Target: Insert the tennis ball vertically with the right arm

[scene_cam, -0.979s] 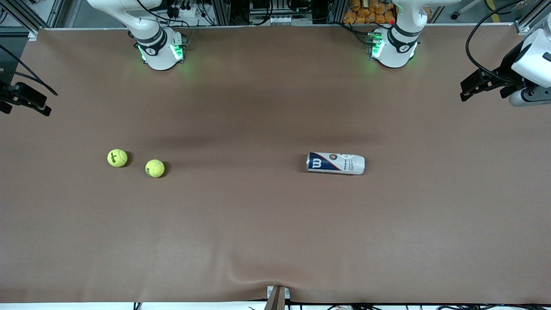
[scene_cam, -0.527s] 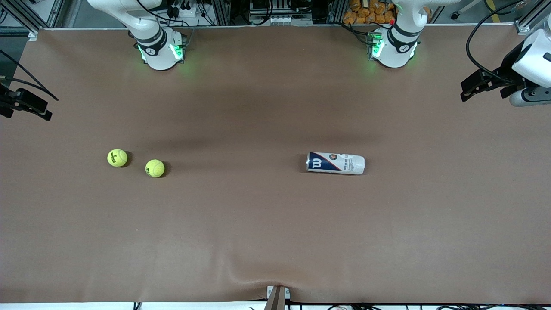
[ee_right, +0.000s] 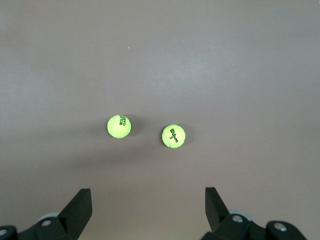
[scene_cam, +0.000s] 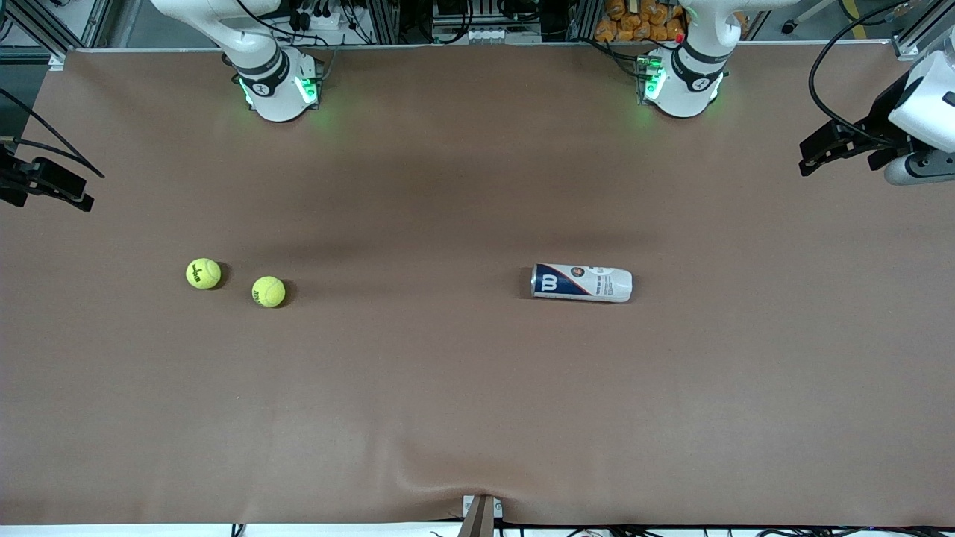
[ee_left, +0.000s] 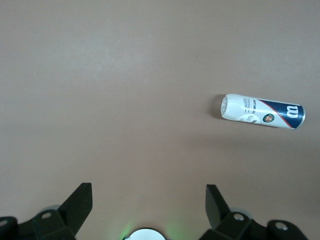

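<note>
Two yellow-green tennis balls (scene_cam: 203,273) (scene_cam: 268,291) rest close together on the brown table, toward the right arm's end; the right wrist view shows both (ee_right: 119,126) (ee_right: 173,136), well clear of the fingers. A white and dark blue ball can (scene_cam: 582,283) (ee_left: 262,111) lies on its side toward the left arm's end. My right gripper (scene_cam: 56,186) (ee_right: 148,202) hangs open and empty over the table edge at the right arm's end. Over the left arm's end of the table, my left gripper (scene_cam: 809,155) (ee_left: 148,200) is open and empty too.
The brown mat (scene_cam: 448,388) covers the whole table and has a small ripple at its near edge (scene_cam: 477,485). The two arm bases (scene_cam: 280,89) (scene_cam: 683,86) stand at the table's back edge, with racks and cables past them.
My right gripper has drifted slightly toward the front camera at the table edge. The left gripper, balls and can have barely shifted.
</note>
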`<act>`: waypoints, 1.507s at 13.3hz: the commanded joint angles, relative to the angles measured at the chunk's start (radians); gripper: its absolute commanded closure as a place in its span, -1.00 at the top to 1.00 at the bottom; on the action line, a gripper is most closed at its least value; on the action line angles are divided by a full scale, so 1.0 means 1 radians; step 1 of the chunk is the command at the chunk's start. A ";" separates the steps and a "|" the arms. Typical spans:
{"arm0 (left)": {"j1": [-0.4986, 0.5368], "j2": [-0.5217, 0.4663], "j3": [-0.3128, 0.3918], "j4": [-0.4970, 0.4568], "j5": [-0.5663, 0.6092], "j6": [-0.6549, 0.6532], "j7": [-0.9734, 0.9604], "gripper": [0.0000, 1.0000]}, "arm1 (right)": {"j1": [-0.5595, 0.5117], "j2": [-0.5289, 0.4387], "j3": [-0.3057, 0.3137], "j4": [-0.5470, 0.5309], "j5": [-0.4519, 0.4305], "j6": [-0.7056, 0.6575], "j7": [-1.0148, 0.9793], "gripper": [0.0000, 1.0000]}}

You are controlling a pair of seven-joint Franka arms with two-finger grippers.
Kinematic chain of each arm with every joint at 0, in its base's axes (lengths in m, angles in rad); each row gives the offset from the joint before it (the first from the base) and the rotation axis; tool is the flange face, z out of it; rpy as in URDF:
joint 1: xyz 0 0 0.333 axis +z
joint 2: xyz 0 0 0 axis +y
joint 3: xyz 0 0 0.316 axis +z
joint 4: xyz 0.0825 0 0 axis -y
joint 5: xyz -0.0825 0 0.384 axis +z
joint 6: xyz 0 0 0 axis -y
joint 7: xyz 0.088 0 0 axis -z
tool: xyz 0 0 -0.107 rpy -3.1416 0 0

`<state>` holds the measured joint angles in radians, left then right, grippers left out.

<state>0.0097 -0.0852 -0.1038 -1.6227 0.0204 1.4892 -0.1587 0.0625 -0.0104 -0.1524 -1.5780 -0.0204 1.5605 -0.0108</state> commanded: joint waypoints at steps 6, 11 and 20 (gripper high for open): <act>0.009 0.013 -0.007 0.017 0.007 -0.020 0.005 1.00 | -0.027 0.009 0.013 0.021 0.013 -0.013 -0.006 1.00; -0.011 0.030 -0.017 0.029 0.015 -0.020 0.011 1.00 | -0.027 0.012 0.013 0.021 0.013 -0.013 -0.006 1.00; -0.191 0.215 -0.082 0.084 0.042 -0.018 0.010 1.00 | 0.013 0.119 0.016 -0.013 0.054 -0.023 0.006 1.00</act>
<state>-0.1502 0.0596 -0.1834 -1.5799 0.0356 1.4897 -0.1584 0.0626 0.0747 -0.1440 -1.5965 0.0208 1.5461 -0.0103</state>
